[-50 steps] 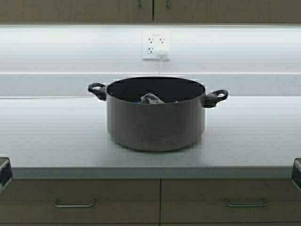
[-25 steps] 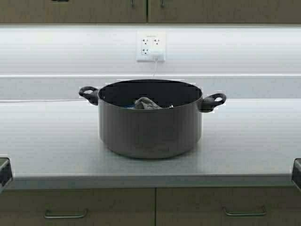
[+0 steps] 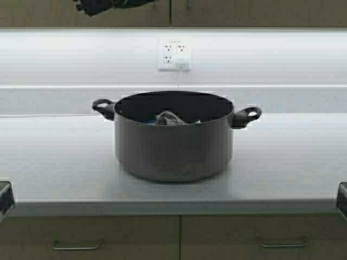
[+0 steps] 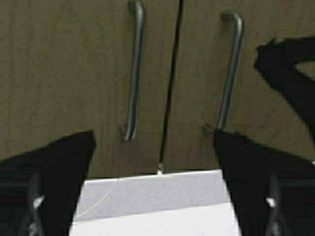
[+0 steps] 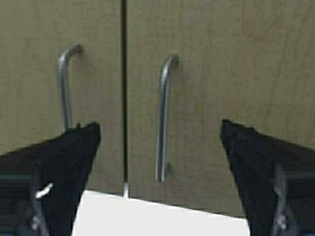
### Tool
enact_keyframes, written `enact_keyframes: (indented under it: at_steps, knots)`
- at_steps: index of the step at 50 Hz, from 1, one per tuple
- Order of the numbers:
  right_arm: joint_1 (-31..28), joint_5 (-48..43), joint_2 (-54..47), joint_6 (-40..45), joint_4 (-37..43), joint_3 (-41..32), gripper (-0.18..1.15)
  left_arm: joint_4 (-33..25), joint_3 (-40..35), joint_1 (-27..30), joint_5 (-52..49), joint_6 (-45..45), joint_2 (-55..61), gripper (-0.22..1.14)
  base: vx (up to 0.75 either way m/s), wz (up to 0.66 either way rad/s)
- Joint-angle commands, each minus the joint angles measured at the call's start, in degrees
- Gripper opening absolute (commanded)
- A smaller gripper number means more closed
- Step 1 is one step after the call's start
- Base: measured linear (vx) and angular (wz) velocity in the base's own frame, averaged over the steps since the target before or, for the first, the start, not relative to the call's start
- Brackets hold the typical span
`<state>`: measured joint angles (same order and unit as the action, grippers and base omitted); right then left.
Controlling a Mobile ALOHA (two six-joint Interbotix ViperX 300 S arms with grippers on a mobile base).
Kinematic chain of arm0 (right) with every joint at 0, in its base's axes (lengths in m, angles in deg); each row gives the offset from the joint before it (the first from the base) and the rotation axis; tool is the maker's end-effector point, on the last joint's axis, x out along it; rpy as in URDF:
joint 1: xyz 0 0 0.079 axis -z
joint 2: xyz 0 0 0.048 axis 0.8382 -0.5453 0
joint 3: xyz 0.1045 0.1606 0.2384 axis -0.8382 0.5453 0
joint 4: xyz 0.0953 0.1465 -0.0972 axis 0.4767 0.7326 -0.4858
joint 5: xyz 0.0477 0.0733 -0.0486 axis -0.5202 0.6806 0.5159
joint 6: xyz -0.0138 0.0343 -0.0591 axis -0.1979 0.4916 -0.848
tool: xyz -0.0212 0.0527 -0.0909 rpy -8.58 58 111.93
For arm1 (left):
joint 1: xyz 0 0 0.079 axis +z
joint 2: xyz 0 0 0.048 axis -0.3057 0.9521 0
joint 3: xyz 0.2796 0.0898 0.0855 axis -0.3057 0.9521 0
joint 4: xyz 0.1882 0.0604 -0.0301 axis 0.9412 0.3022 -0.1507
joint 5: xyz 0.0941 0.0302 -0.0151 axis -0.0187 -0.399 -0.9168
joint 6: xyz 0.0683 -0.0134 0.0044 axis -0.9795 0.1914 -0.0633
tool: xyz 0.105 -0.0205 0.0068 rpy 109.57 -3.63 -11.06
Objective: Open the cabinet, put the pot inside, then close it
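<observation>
The cabinet (image 3: 173, 12) is being seen hung above the tabletop (image 3: 54, 162), both tan doors shut and meeting at a centre seam, so opening is judged not yet begun. In the left wrist view the left claw (image 4: 155, 187) is being held released, its dark fingers (image 4: 54, 172) spread wide, facing the seam squarely; both slim metal handles (image 4: 134, 73) are being framed between the fingers, long axes running vertical and parallel to the seam, one either side of it. The right claw (image 5: 162, 172) is likewise being held released in front of the same seam, with the handle on one side (image 5: 162, 118) lying near its centre line. In the high view only a dark bit of the left arm (image 3: 105, 5) is being shown against the left door, near the seam; which arm is nearer a handle cannot be told. The pot (image 3: 173, 138) is being left upright on the tabletop directly below the seam, well apart from both claws. Something crumpled and grey (image 3: 171, 118) is being carried inside it; what it is cannot be told.
</observation>
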<state>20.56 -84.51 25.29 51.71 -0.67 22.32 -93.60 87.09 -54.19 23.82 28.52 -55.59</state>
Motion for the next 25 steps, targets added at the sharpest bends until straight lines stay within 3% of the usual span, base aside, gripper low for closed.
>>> enact_keyframes:
  at_steps: [1,25]
  knots:
    - [0.18,-0.62,-1.41,-0.35,0.88,-4.75,1.04,-0.35,-5.80,0.62,0.62,-0.09,2.99,1.02,0.00,0.00]
    - [3.08,-0.62,-8.35,-0.26,1.41,-15.12,1.04,-0.35,-15.56,4.57,0.70,0.26,10.90,1.02,0.00,0.00]
